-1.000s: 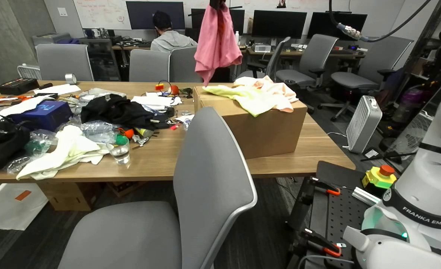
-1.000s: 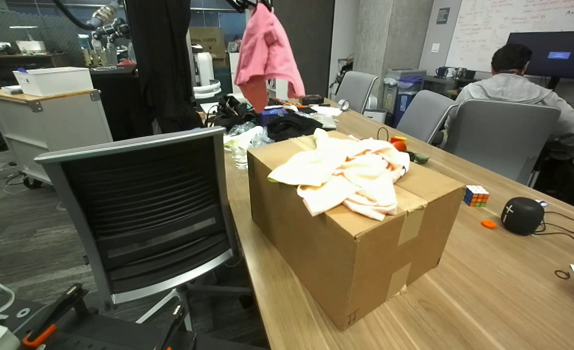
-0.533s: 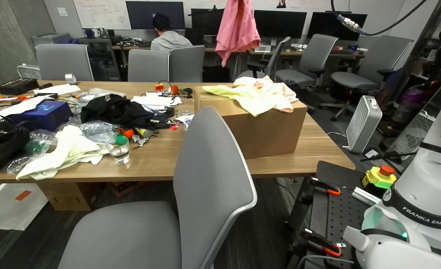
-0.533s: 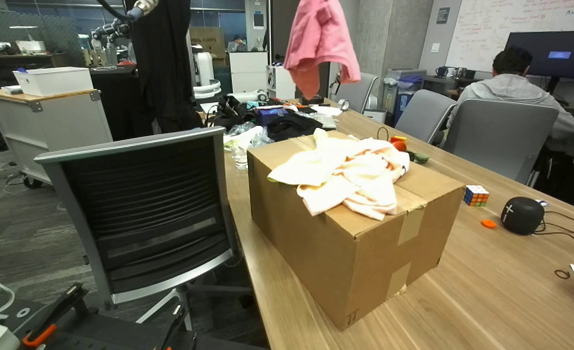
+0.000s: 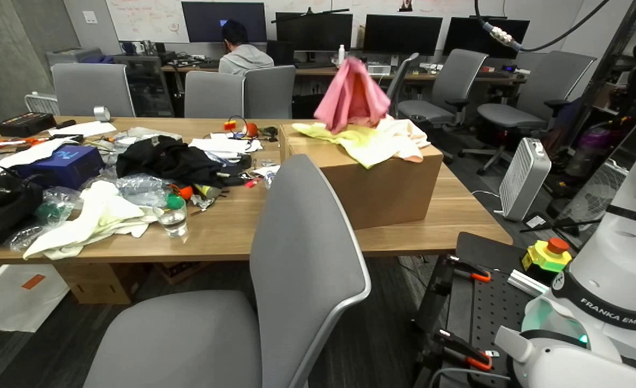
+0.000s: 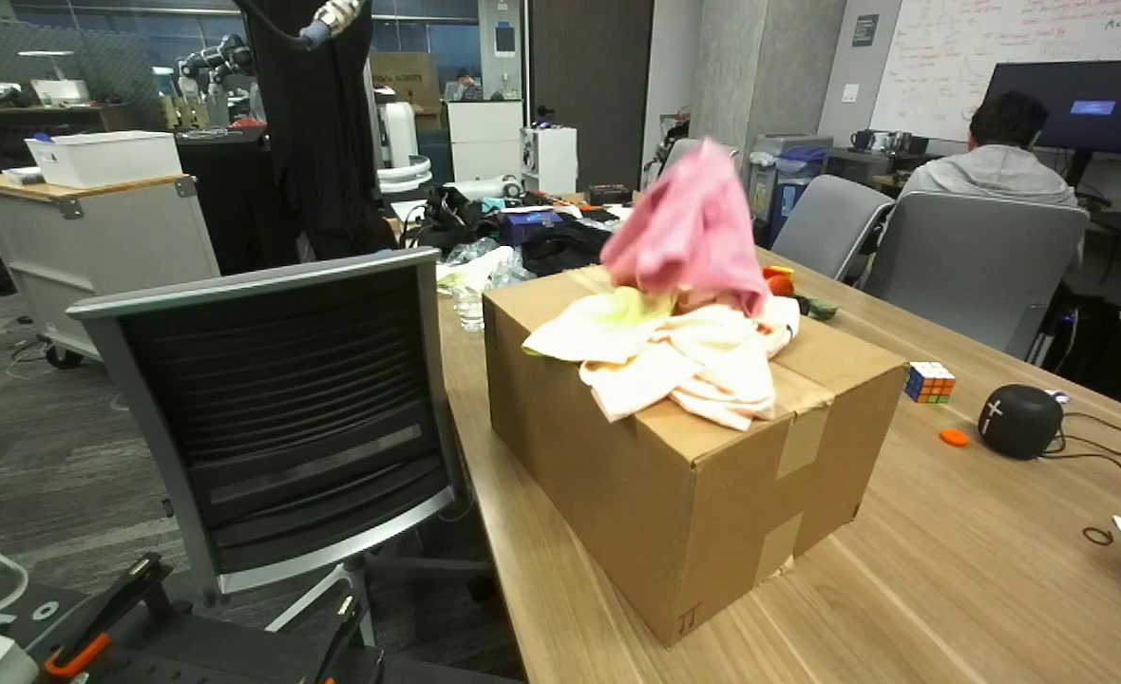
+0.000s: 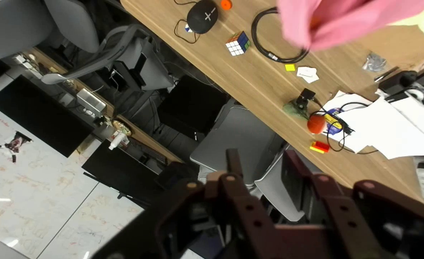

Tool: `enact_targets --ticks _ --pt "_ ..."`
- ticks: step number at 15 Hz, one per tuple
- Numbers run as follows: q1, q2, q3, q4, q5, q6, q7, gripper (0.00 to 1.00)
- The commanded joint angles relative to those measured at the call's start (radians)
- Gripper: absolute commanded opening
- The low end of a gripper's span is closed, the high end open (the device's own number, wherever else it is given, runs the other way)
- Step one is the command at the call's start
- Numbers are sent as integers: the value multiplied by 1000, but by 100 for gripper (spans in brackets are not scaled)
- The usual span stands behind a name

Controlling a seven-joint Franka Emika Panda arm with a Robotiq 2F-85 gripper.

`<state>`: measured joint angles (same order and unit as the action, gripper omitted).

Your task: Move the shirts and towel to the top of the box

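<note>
My gripper (image 7: 264,160) is open in the wrist view, its two fingers apart and only background between them. The arm's end is above both exterior views. A pink shirt (image 5: 353,97), blurred, is in the air just over the cloth pile on the brown cardboard box (image 6: 598,456), its lower hem at or near the pile; its edge (image 7: 341,28) shows top right in the wrist view, clear of the fingers. On the box top lie a peach-cream shirt (image 6: 703,356) and a yellow-green cloth (image 5: 369,143). Which cloth is the towel I cannot tell.
A white and pale-green cloth (image 5: 97,215) lies on the wooden desk (image 5: 221,237) beside a glass of water (image 5: 173,221). Black garments (image 5: 167,161) and clutter cover the desk further back. A grey chair (image 5: 307,231) stands in front of the box.
The pink shirt hung high from my gripper, was carried over the box, and has now come loose and dropped toward the pile. My gripper has opened.
</note>
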<state>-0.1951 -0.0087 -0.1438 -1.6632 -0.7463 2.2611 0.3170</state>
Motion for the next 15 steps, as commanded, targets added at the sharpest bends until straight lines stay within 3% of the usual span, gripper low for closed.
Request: enact_targets --ticks 1,5,6,11,15 --pt "14 27 -5 39 -14 -19 0 68" --pt "25 -28 1 -55 78 -17 -133 97" --pt "31 -47 5 -92 116 -8 -188 100" --pt "43 -208 -7 -297 358 -12 -508 100" --pt "43 -367 -53 -441 473 -78 -715 100"
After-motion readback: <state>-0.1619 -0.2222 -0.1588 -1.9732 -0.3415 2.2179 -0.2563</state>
